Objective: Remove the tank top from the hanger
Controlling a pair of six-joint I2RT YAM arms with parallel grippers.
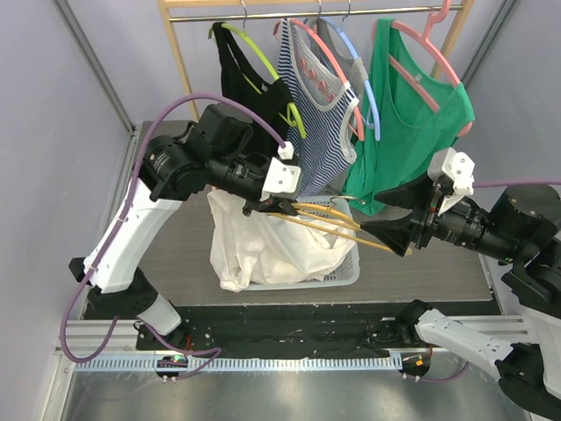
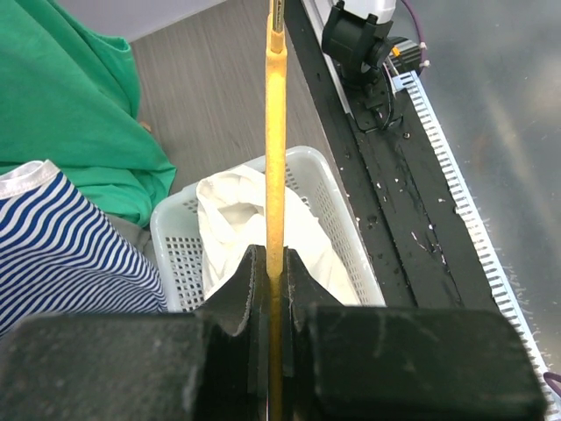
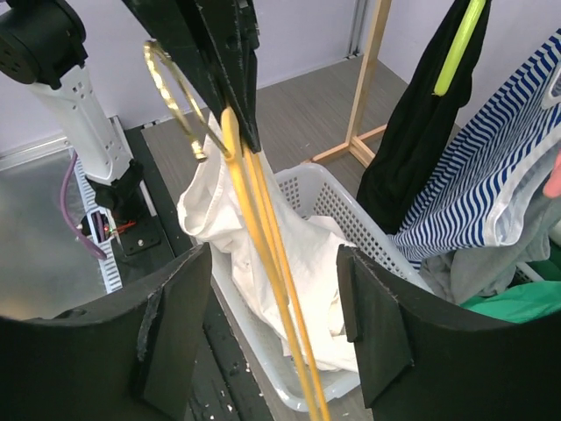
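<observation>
1. The left gripper [image 2: 274, 263] has its jaws clamped on the yellow hanger [image 2: 275, 132], near the hook end.
2. The right gripper [image 3: 273, 307] has its jaws apart, flanking the hanger's arms and gripping nothing.
3. The white tank top [image 1: 263, 246] lies heaped in the basket [image 1: 346, 272]. Its upper edge rises toward the hook, and I cannot tell whether it is caught there.
4. This looks like the final separation. The next move probably calls for closing the right gripper on the hanger and letting go with the left.
</observation>
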